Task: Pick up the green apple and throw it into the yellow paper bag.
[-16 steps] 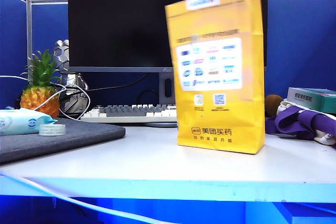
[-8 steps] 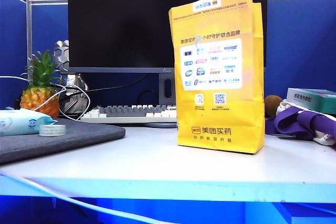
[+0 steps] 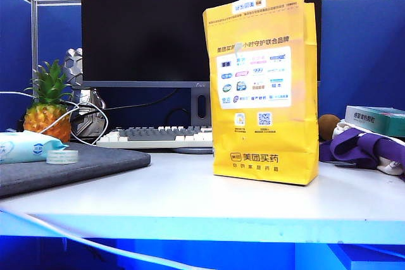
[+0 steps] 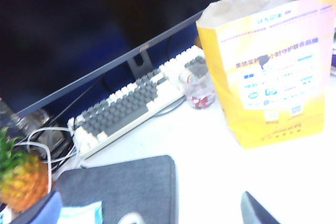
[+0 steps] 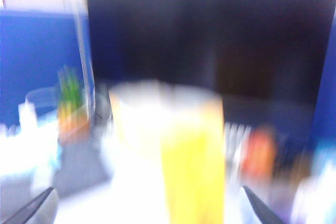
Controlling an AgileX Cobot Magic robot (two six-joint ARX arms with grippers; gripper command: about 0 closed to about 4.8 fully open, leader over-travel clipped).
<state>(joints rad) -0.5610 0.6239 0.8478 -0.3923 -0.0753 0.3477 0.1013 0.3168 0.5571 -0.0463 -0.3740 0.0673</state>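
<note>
Tall bright yellow paper bag (image 3: 262,86) upright on white desk (image 3: 190,197), before grey-and-white keyboard (image 4: 134,106). Green apple unseen. Right gripper (image 5: 147,203) blurred, facing bag, fingers spread wide. Left gripper (image 4: 254,211): both fingertips visible, spread wide

Black monitor (image 3: 145,23) at the rear, a keyboard (image 3: 158,136) below its screen. Pineapple (image 3: 47,109) and grey mat (image 3: 69,165) lie left of the keyboard; purple cloth (image 3: 364,147) lies right.
</note>
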